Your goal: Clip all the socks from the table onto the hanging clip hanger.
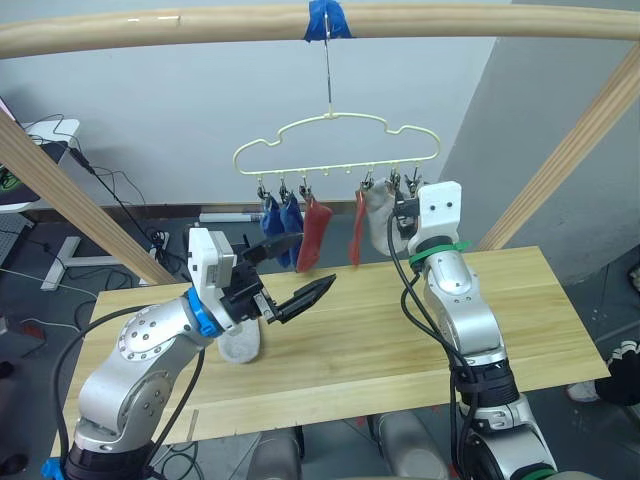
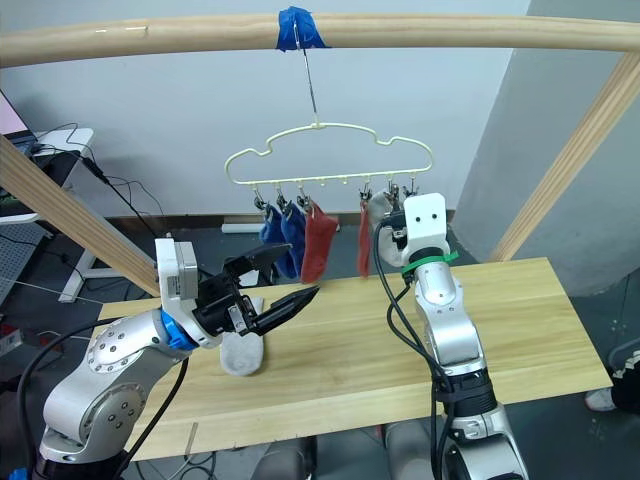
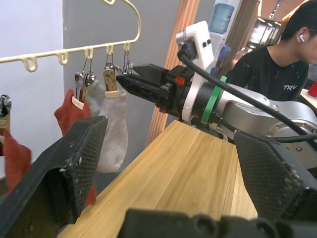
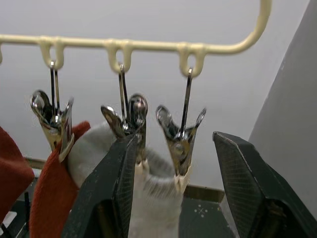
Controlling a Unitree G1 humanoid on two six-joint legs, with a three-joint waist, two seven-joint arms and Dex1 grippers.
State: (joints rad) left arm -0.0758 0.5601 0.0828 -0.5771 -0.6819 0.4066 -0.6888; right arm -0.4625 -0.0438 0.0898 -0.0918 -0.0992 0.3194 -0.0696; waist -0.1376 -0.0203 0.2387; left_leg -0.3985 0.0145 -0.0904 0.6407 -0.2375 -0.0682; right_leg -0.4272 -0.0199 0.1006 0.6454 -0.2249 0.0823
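Socks, six in all, soft knit. Five hang from the clip hanger point(image 1: 336, 148): two blue socks point(image 1: 281, 228) side by side at its left end, then a rust-red sock point(image 1: 313, 235), a second rust-red sock point(image 1: 357, 232) seen edge-on, and one light grey sock point(image 1: 379, 222) at its right end. The sixth, a light grey sock point(image 2: 242, 352), lies flat on the desk point(image 1: 540, 315), just under the left arm. Hanger: one, thin pale-yellow wire with a wavy cloud outline, hung by a metal hook from a round wooden pole point(image 1: 150, 30) at a band of blue tape point(image 1: 327, 18); small silver clips point(image 4: 178, 139) dangle from loops along its lower bar (the rightmost pinches the grey sock's cuff). Desk: one, long top of light yellowish planks. Left end effector point(image 1: 298, 270): two black textured fingers, spread wide, holding nothing, above the desk. Right end effector point(image 4: 173, 173): raised to the hanger's right end, fingers apart on either side of the rightmost clip.
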